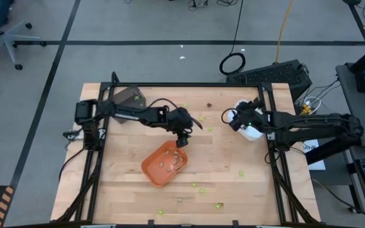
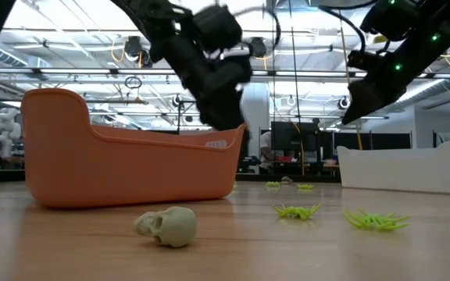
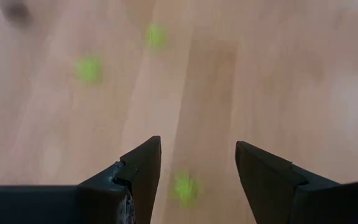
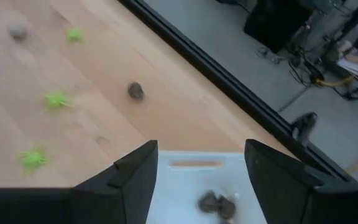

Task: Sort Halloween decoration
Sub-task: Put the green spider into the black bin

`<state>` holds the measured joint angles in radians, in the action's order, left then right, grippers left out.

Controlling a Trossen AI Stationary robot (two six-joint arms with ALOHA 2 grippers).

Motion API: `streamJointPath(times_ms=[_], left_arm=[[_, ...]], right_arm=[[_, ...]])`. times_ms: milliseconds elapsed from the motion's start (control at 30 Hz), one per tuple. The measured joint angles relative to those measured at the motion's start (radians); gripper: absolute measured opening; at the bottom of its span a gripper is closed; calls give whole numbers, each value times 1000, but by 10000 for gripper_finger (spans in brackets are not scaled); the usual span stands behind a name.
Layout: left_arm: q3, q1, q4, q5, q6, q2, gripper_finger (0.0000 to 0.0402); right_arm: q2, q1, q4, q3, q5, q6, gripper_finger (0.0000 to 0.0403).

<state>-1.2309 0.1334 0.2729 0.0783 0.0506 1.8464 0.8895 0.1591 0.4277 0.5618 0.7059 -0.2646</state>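
Note:
Tiny Halloween decoration pieces are scattered on the wooden table: lime-green ones (image 1: 210, 128) (image 2: 295, 211), a dark brown one (image 1: 209, 105) and a tan-grey skull (image 2: 166, 226). My left gripper (image 1: 184, 137) hangs open just beyond the far rim of the orange tray (image 1: 165, 163). In its wrist view a lime-green piece (image 3: 185, 186) lies on the wood below the gap between its fingers (image 3: 197, 155). My right gripper (image 1: 233, 119) (image 4: 201, 158) stands open over the white tray (image 4: 185, 186), where dark brown pieces (image 4: 216, 204) lie. Neither gripper holds anything.
The orange tray holds several small pieces. A dark grey tray (image 1: 130, 96) sits at the far left corner. A black frame (image 1: 189, 85) runs along the table's far edge and sides. More lime-green pieces (image 1: 218, 205) lie near the front edge.

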Motion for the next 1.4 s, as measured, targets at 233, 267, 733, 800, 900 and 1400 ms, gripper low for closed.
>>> streamJointPath(times_ms=[233, 267, 733, 800, 900, 1400], left_arm=[[-93, 9, 95, 33, -7, 108, 209], [-101, 9, 125, 42, -5, 118, 209], [-143, 27, 193, 50, -60, 142, 174], [-143, 34, 200, 49, -83, 142, 155], [-143, 47, 213, 49, -139, 142, 130], [-217, 54, 272, 22, -550, 136, 100]], right_arm=[[12, -31, -1, 0, 0, 4, 224], [17, -31, -5, 0, 0, 3, 224], [46, -30, -3, 0, 0, 12, 224], [46, -30, -5, 0, 0, 12, 224], [46, -30, -5, 0, 0, 12, 224], [46, -30, -5, -1, 0, -10, 224]])
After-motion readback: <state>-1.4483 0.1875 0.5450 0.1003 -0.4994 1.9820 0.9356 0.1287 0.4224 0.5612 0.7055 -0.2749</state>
